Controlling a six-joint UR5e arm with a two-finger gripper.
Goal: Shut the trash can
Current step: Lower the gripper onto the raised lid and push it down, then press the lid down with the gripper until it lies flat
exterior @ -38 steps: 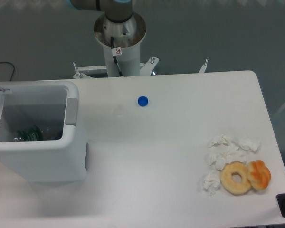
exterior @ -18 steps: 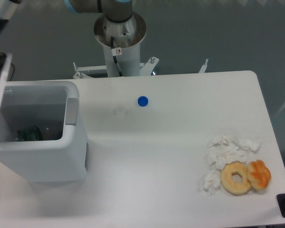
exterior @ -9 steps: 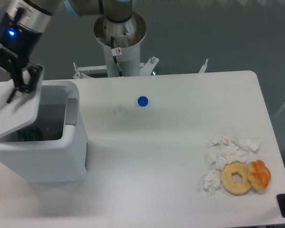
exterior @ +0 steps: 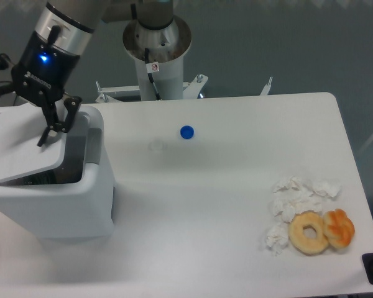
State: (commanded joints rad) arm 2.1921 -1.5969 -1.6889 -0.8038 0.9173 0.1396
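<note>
1. Since half a second ago: gripper (exterior: 22, 115) has moved right and forward over the bin, and the lid (exterior: 25, 149) has swung lower, now lying near flat across most of the opening. Two seconds back the lid stood upright at the left edge with no gripper in view.
2. Trash can (exterior: 62, 198) sits at the table's (exterior: 224, 205) left edge, well apart from the blue cap (exterior: 186, 131), tissues (exterior: 295, 198) and doughnuts (exterior: 320, 231).
3. Fingers (exterior: 50, 127) spread apart, clamped on nothing; the right one rests on or just above the lid's right part. Contact not certain.
4. Step in hand, by my reading: pushing the lid down, late stage. A dark gap shows along the right side by the grey latch tab (exterior: 94, 146); lid not seated.
5. Next move likely calls for a further downward press near the free edge until it meets the rim at the tab.
</note>
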